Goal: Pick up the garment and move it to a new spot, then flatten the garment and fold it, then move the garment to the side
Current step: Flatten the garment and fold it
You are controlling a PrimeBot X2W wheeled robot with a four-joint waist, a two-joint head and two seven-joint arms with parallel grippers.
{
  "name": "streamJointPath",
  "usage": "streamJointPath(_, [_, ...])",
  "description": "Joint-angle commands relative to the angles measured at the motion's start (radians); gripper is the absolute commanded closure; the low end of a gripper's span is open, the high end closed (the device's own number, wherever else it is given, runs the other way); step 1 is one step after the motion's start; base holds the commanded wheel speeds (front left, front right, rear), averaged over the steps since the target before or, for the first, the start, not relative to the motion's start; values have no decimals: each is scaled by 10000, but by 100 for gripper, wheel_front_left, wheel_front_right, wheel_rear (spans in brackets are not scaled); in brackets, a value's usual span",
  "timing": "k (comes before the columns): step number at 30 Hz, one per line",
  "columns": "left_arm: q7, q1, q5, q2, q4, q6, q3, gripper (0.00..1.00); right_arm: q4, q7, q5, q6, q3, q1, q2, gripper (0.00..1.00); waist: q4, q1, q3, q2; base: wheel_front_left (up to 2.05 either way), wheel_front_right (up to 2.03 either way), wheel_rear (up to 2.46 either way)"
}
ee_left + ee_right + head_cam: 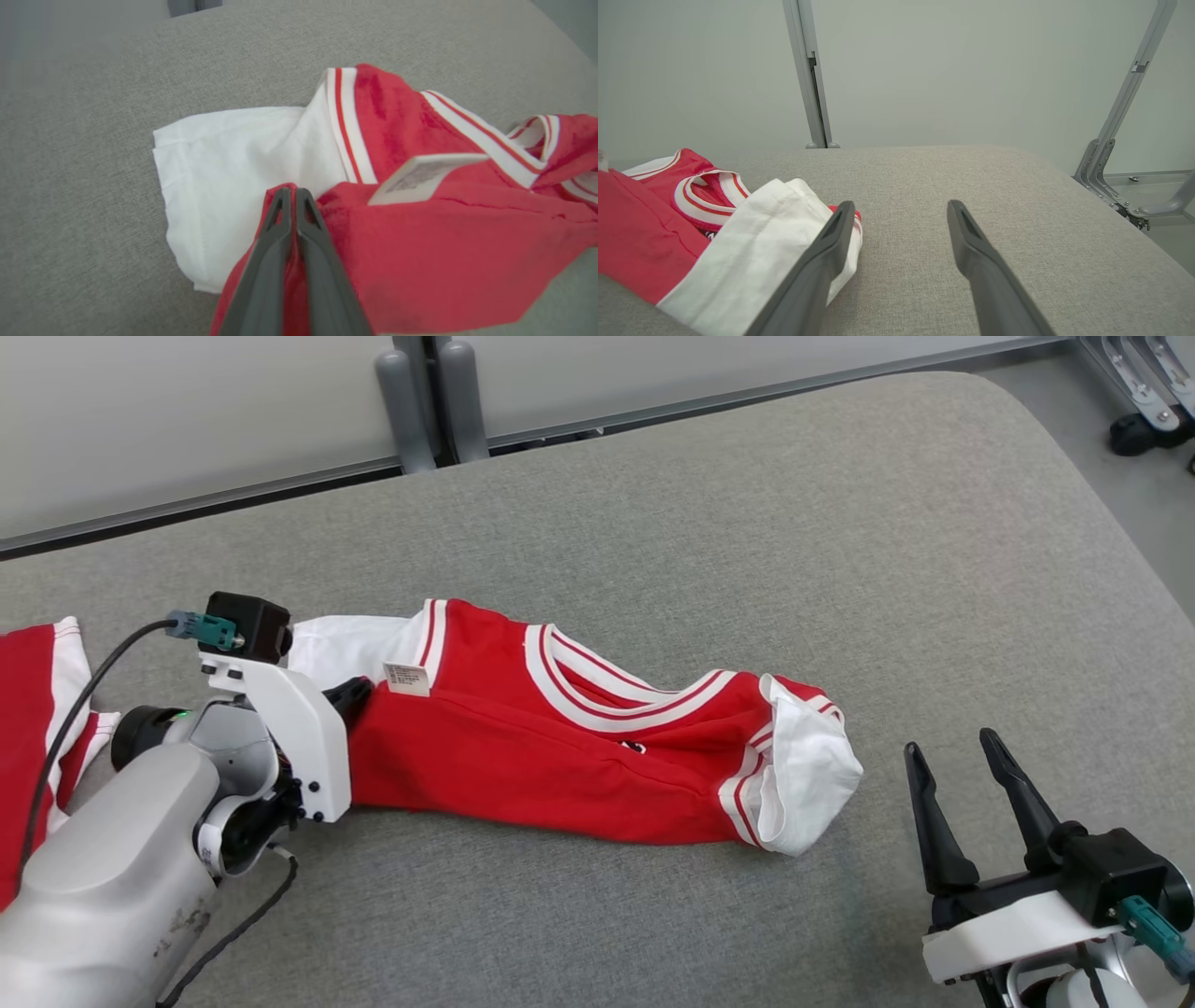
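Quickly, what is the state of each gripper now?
Left gripper: shut on the garment.
Right gripper: open, holding nothing.

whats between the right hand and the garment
Nothing but bare grey padded surface: in the head view the open right hand sits apart from the garment, nearest its white sleeve.

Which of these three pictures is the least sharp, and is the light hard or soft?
Left wrist view: least sharp, the label and the red garment near the lens are blurred. Head view: sharp, even light, a soft shadow under the garment. Right wrist view: clear, no glare.
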Motion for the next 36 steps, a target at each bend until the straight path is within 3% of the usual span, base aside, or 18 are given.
streamJointPath(1, [-135,118,-13,17,-110,-74,23,100,7,-49,-41,-2,-53,-47,-53,0,108,0,-86,0,0,0,0])
streamJointPath(7, [-1091,737,248,174,-1236,191,85,100,36,-49,-143,-2,-257,278,-53,0,506,0,-488,0,0,0,0])
streamJointPath(13, [-1959,2187,365,620,-3131,856,83,100,55,-49,-192,-2,-431,613,-54,0,856,0,-891,0,0,0,0])
streamJointPath(20, [-3266,5318,-229,1068,-5625,2182,135,100,-15,-49,-297,-2,-668,1099,-54,0,1413,0,-1310,0,0,0,0])
streamJointPath(29, [-4882,7975,-1442,1072,-5856,2915,974,100,-52,-49,-520,-2,-785,1411,-53,0,2079,0,-1454,0,0,0,0])
streamJointPath(30, [-4967,8115,-1521,1039,-5775,2966,1070,56,-50,-49,-525,-2,-773,1396,-53,0,2098,0,-1454,0,0,0,0])
streamJointPath(31, [-5031,8225,-1528,1045,-5666,3042,1122,0,-39,-49,-543,-2,-739,1373,-53,0,2098,0,-1461,0,0,0,0])
streamJointPath(36, [-5280,8690,-1495,1229,-5762,3676,1722,0,-79,-49,-481,-2,-597,1176,-54,0,1812,0,-1465,0,0,0,0])
